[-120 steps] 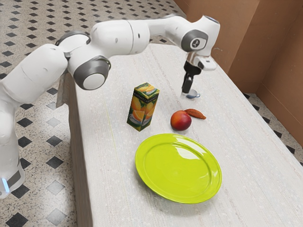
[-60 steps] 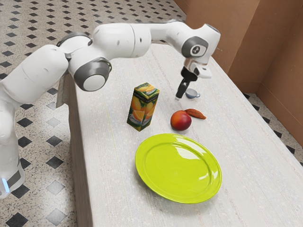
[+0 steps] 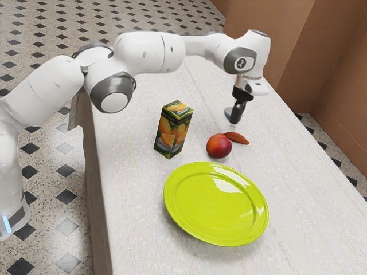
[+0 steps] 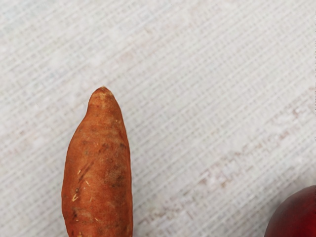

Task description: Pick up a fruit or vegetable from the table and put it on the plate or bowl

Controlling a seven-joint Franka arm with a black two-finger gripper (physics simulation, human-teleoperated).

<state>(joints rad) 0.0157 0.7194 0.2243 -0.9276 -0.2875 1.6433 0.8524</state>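
Orange sweet potato (image 3: 236,137) lies on the table (image 3: 298,172) just below the gripper (image 3: 233,117), untouched; peach (image 3: 219,145) beside it; gripper open or closed: cannot tell; plate (image 3: 216,201) holds nothing; grasp, carry and release all left.

A home-like simulated room where I work: checkered floor tiles (image 3: 46,34), brown panelled walls (image 3: 287,34), a table (image 3: 298,189) with juice carton (image 3: 173,129) and plate (image 3: 216,202).

A slim orange sweet potato (image 3: 236,137) (image 4: 98,168) lies flat mid-surface, just beside a red peach (image 3: 219,145); the lime-green plate (image 3: 216,201) sits nearer the surface's front edge.
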